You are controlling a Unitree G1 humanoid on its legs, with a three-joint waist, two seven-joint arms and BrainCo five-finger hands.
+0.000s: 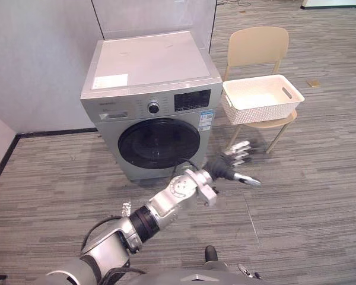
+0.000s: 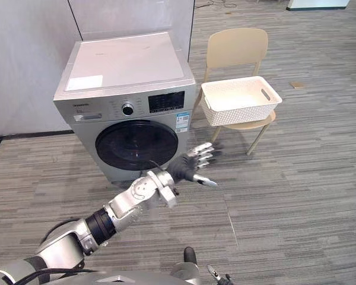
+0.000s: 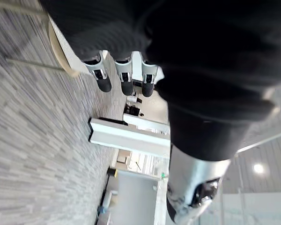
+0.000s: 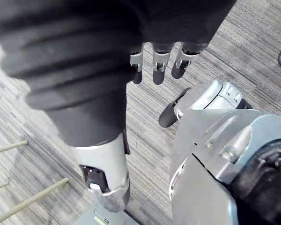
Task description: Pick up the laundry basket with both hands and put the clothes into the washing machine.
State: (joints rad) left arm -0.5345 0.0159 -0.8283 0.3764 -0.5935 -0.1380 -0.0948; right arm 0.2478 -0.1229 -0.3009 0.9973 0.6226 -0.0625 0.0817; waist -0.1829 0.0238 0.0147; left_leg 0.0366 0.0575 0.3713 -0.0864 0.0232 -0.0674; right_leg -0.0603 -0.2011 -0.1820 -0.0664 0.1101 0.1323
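The left arm (image 1: pixel 166 205) is extended forward from the lower left of the head views towards the centre. The left hand (image 1: pixel 225 166) is held in the air at its end, with the wrist and the back of the hand under the dark ribbed cover. Its fingers (image 1: pixel 243 148) are held straight and slightly spread, and the thumb (image 1: pixel 249 180) is set apart from them. The right hand (image 4: pixel 84 61) is seen in its own wrist view, with the fingers (image 4: pixel 158 60) relaxed and the thumb (image 4: pixel 105 178) stretched out apart.
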